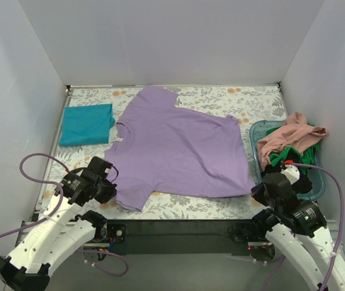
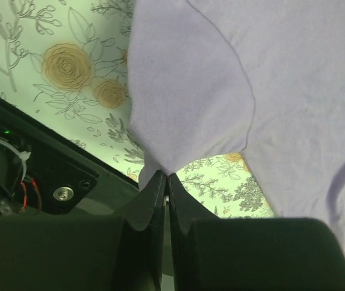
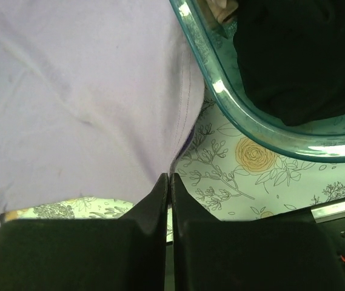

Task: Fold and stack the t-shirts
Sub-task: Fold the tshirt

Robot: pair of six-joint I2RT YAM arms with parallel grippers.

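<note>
At the far-left corner of the floral cloth (image 1: 221, 100) we list one teal t-shirt (image 1: 86, 124). It is folded into a flat rectangle, lies just beside the left wall (image 1: 14, 91), and sits apart from the other garments.

Next, the left gripper (image 1: 113, 189) sits low over the near-left part of the cloth. In the left wrist view its fingers (image 2: 151, 206) are clenched on the tip of a sleeve of the lavender t-shirt (image 1: 178, 151), and the fabric draws to a point at the tips. A purple cable (image 1: 33, 167) loops beside this arm on the wall side.

Centre: we record the lavender t-shirt spread flat, with its collar to the left, one sleeve far, one sleeve near, and its hem to the right. It fills the middle of the cloth. Bare cloth shows along the far edge, and only a narrow strip shows along the near edge, before the black table edge (image 1: 178, 230).

Right: the right gripper (image 1: 258, 194) has its fingers (image 3: 154, 206) pressed together on the near hem corner of the lavender t-shirt. It is just beside the wall of the blue tub (image 1: 254, 142), with little room between hem and tub.

Far right: the tub stands close to the right wall (image 1: 336, 79). It holds a heaped salmon-pink t-shirt (image 1: 293, 136), with a green t-shirt (image 1: 279, 156) under it. The right wrist view also shows a black t-shirt (image 3: 293, 54) inside.
</note>
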